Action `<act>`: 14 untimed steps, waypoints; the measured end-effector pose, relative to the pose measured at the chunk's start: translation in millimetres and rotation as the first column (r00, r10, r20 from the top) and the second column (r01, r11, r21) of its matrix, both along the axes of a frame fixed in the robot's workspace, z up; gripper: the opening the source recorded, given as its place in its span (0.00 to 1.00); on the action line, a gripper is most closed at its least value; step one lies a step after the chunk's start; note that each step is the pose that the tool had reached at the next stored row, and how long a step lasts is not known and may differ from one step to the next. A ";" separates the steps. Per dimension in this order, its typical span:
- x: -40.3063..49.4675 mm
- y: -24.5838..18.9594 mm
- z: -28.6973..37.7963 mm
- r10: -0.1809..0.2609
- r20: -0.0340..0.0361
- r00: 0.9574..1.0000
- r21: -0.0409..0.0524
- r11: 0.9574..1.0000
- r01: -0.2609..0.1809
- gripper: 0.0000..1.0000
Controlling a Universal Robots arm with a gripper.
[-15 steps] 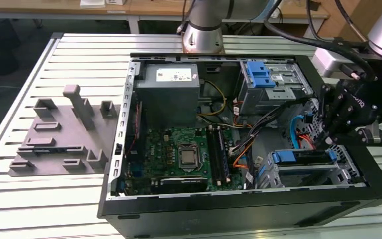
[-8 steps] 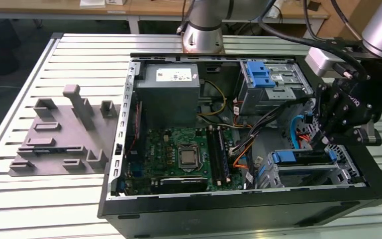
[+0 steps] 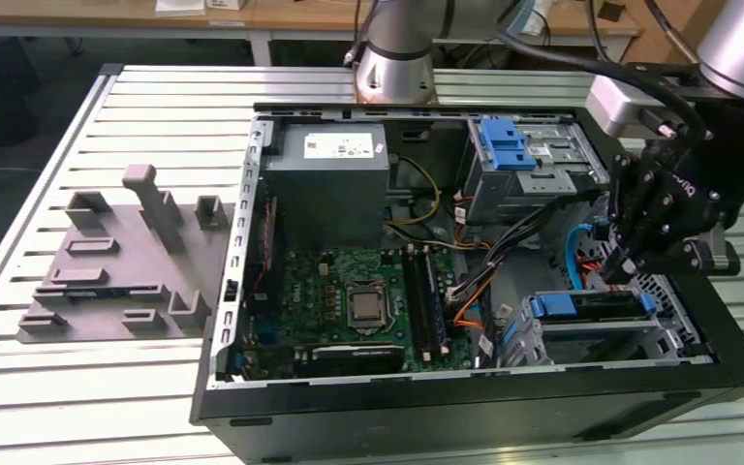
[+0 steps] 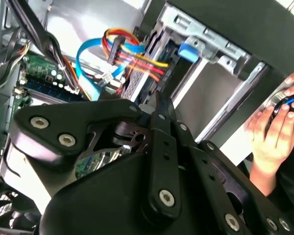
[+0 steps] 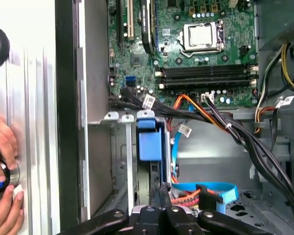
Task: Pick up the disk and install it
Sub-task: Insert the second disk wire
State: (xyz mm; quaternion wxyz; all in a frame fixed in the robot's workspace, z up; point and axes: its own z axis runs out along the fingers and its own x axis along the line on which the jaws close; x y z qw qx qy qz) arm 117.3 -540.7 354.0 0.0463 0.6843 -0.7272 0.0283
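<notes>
Two black fingers [image 5: 157, 198] of the gripper [image 5: 159, 188] are pressed together with nothing between them, as both wrist views show. Just beyond the tips, in the first wrist view, the disk [image 5: 149, 143] sits with its blue bracket in the metal drive cage [image 5: 118, 147]; I cannot tell if they touch it. Farther away lies the green motherboard [image 5: 201, 63] inside the open computer case [image 3: 476, 407].

Bright, even overhead light, glare on the white table slats [image 3: 36, 174], case interior shadowed.
</notes>
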 end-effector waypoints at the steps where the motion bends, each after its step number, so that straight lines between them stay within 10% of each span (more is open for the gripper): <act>1: -3.0 0.0 0.0 0.000 0.004 1.000 0.000 1.000 0.000 0.11; 14: -10.1 4.5 13.7 0.000 0.013 1.000 0.000 1.000 0.000 0.11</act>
